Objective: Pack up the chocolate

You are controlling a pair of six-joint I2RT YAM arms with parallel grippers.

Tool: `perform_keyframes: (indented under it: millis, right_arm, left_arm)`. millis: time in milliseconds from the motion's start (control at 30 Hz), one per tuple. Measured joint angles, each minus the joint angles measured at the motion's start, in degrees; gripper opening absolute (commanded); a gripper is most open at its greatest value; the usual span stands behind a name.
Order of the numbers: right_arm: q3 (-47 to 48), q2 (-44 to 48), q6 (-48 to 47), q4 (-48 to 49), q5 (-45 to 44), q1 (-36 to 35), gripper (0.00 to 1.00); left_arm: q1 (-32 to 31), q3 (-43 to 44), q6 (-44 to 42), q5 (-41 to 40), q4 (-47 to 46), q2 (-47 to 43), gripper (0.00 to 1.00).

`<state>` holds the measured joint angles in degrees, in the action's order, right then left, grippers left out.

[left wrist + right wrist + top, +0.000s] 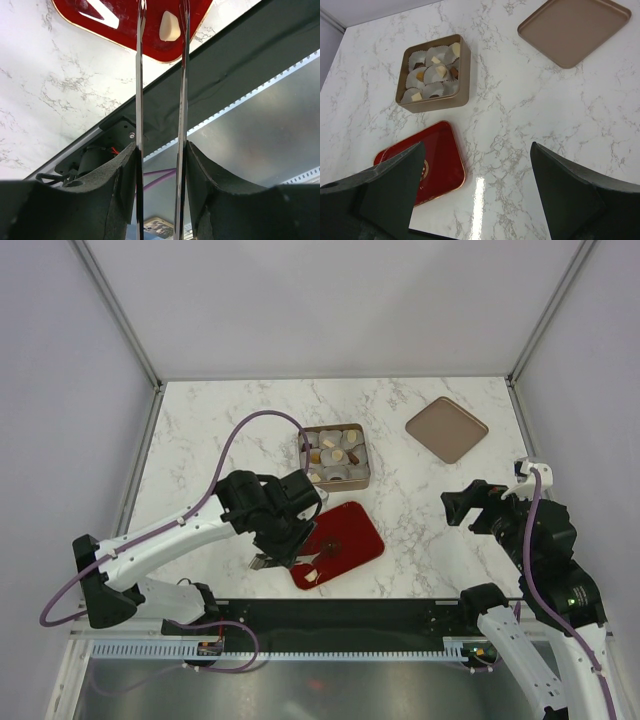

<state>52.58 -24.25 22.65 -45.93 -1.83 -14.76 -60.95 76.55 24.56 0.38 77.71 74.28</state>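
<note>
One cream-white chocolate piece [169, 26] lies on a glossy red tray [352, 533], near the tray's 7 o'clock corner as seen from above. In the left wrist view it sits between the two thin metal blades of the left hand [161, 7], nearer the right-side blade. The blades stand narrowly parted and grip nothing along the length that shows. Their tips run off the top of that picture, so contact with the piece cannot be told.

Several more chocolates [441, 70], cream, tan and dark brown, rest in crimped grey-white paper cups [415, 62] inside a square gold box [437, 102]. The box stands at 12 o'clock from the red tray and just clear of it. A few of the cups look bare from the right wrist camera.

At 3 o'clock from the box, well apart, a tan lid [447, 428] lies hollow side up on the white marble-pattern table [220, 430]. The right hand [462, 508] hangs at 6 o'clock from the lid, above the bare table, with its black fingers spread wide and holding nothing. A black rail [225, 65] runs along the table's near edge, just beyond the tray's corner.
</note>
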Motion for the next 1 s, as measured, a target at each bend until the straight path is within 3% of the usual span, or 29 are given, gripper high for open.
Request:
perform_keyframes:
  millis: [1000]
  right_arm:
    - [-0.33, 0.61, -0.02, 0.0, -0.07, 0.0, 0.95]
  left_arm:
    - [-0.28, -3.04, -1.05, 5.31, -0.13, 1.73, 0.49]
